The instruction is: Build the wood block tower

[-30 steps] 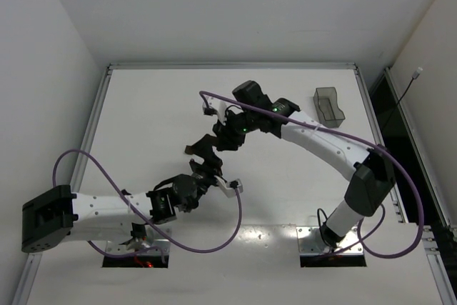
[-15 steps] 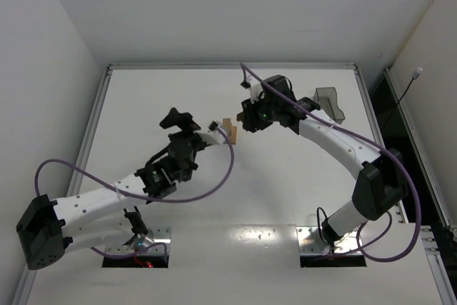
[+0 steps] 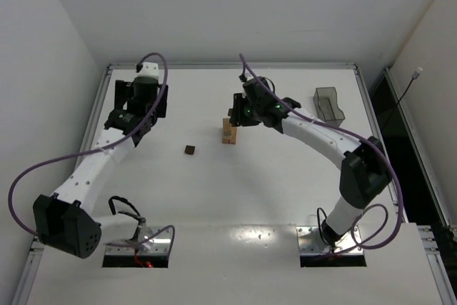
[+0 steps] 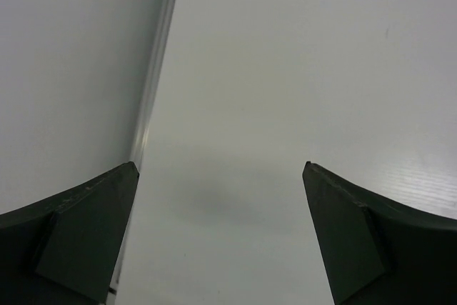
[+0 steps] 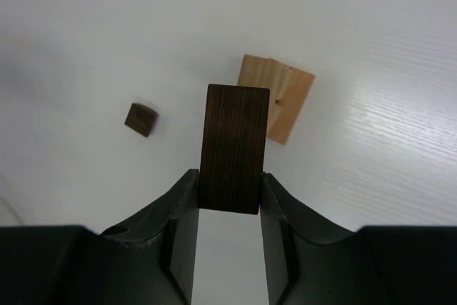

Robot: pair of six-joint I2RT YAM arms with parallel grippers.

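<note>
A light tan wooden block (image 3: pixel 229 133) stands on the white table near the middle; it also shows in the right wrist view (image 5: pixel 282 96). A small dark brown cube (image 3: pixel 190 150) lies to its left, seen too in the right wrist view (image 5: pixel 141 119). My right gripper (image 5: pixel 228 185) is shut on a dark brown bar (image 5: pixel 234 148) and holds it above and just beside the tan block; in the top view the gripper (image 3: pixel 233 116) hangs over the block. My left gripper (image 4: pixel 220 176) is open and empty at the table's far left (image 3: pixel 134 116).
A dark translucent plastic bin (image 3: pixel 329 106) stands at the back right. The table's metal rail (image 4: pixel 153 83) runs close along the left of my left gripper. Purple cables loop from both arms.
My left arm has swung from the middle out to the far left edge. My right gripper has come down over the tan block with the dark bar. The dark cube now lies uncovered.
</note>
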